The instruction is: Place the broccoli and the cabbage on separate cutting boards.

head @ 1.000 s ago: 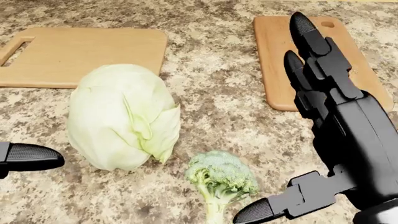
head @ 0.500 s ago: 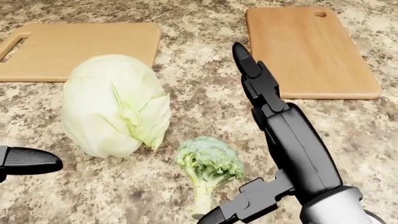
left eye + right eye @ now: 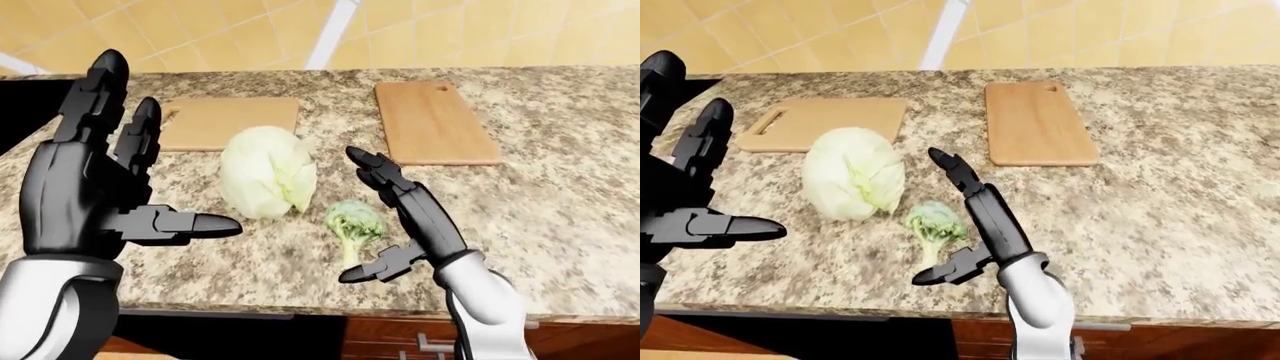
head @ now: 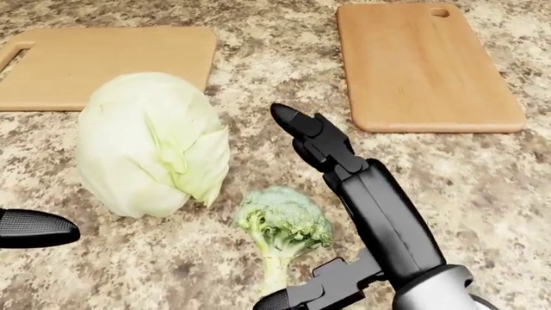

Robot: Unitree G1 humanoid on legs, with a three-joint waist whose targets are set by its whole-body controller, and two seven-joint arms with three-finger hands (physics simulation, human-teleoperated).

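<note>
A pale green cabbage (image 4: 150,145) lies on the speckled counter, with a small broccoli (image 4: 284,226) to its lower right, stalk pointing down the view. Two wooden cutting boards lie above them: one upper left (image 4: 103,64), one upper right (image 4: 422,64), both bare. My right hand (image 4: 280,210) is open right beside the broccoli, its fingers (image 4: 314,139) stretched up past the head and its thumb (image 4: 301,297) under the stalk, not closed round it. My left hand (image 3: 175,161) is open and raised left of the cabbage, apart from it.
The granite counter (image 3: 560,187) runs wide to the right of the boards. Its near edge (image 3: 300,307) crosses the bottom of the eye views, with cabinet fronts below. A yellow tiled wall (image 3: 450,30) stands behind. A black surface (image 3: 20,97) adjoins the counter at left.
My right hand has swung left and down from over the right board to beside the broccoli, thumb under the stalk. The camera has shifted slightly. Cabbage and broccoli have not moved.
</note>
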